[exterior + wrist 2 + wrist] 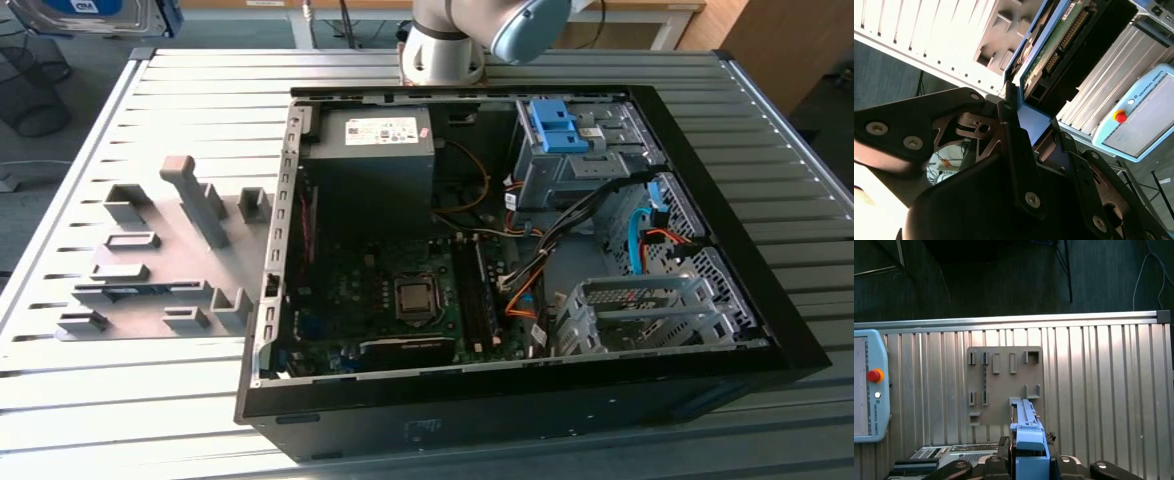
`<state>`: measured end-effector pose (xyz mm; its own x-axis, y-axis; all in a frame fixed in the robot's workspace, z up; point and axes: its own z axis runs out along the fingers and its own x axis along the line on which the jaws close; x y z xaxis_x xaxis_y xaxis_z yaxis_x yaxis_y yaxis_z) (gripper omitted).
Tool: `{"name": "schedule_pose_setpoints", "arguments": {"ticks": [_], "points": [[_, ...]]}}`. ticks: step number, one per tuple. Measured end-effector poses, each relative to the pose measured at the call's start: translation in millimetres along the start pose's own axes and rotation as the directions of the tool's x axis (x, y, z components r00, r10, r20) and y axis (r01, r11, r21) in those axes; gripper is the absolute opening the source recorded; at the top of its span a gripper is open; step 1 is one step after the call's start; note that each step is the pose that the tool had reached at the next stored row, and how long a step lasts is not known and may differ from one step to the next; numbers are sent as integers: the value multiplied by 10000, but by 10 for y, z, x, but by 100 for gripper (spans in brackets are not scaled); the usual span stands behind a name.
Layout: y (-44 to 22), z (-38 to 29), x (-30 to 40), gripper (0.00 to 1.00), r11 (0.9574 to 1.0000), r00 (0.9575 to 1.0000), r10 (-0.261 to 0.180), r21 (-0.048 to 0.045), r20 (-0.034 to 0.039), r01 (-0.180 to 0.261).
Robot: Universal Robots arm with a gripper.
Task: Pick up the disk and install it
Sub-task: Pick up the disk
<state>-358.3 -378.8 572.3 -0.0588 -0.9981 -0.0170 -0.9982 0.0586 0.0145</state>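
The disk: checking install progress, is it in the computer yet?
Out: the end effector grips the disk above the table.

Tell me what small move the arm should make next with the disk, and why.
Probably carry it toward the drive bays in the open computer case: the gripper is shut on the disk, holding it up above the slatted table, not yet installed.

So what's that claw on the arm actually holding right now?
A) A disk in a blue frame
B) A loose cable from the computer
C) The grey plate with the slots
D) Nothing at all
A: in both wrist views the gripper is clamped on the blue-framed disk, which sticks out from it edge-on.
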Motion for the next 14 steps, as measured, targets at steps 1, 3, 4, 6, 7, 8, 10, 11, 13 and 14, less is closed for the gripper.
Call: {"name": "schedule_pose_setpoints", "arguments": {"ticks": [1,3,4,6,7,8,10,11,13,14], "points": [[-11,0,-1,36,10000,10000,0,0,0,0],[-32,0,-2,36,10000,10000,0,1,0,0],[-41,-1,-2,36,10000,10000,0,0,0,0],[-47,-1,-3,36,10000,10000,1,-1,0,-1],[-46,-1,-3,36,10000,10000,2,0,0,-2],[-47,-1,-3,36,10000,10000,1,0,0,-1],[-49,-1,-3,36,10000,10000,0,0,0,0],[-50,-1,-3,36,10000,10000,0,0,0,0],[-52,-1,-3,36,10000,10000,0,0,0,0],[-56,-1,-4,36,10000,10000,0,-1,0,0]]}}
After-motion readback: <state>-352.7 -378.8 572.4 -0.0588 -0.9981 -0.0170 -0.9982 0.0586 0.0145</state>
